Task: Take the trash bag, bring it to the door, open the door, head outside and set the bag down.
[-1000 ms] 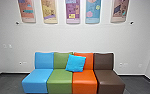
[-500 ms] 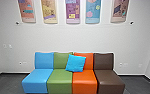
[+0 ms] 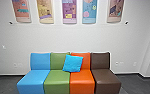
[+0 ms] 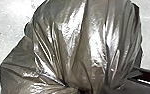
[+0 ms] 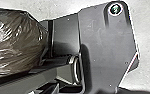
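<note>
I have the trash bag (image 4: 73, 37) large in my left wrist view: shiny, translucent brown-black plastic, puffed out and creased, its folds drawing together into a tight bunch. Around it I see a pale, speckled surface (image 4: 11, 15). In my right wrist view the glossy, wrinkled bag shows again, near the robot's own dark plate. I cannot tell whether my left gripper is spread, pressed together or pinching the bag, and I cannot tell for my right gripper either. Nor can I tell what bears the bag's weight.

Through the head camera I face a pale wall (image 3: 73, 38) with a 4-section sofa against it. From left to right its sections are a blue seat (image 3: 31, 78), a green seat (image 3: 57, 77), an orange seat (image 3: 82, 77) and a brown seat (image 3: 104, 77). A bright blue cushion (image 3: 73, 63) sits tilted against the green and orange backrests. Above hang 5 colorful posters (image 3: 69, 11) in a row, their tops cut off by the edge of my view. The dark gray floor (image 3: 133, 85) shows on both sides of the sofa.
</note>
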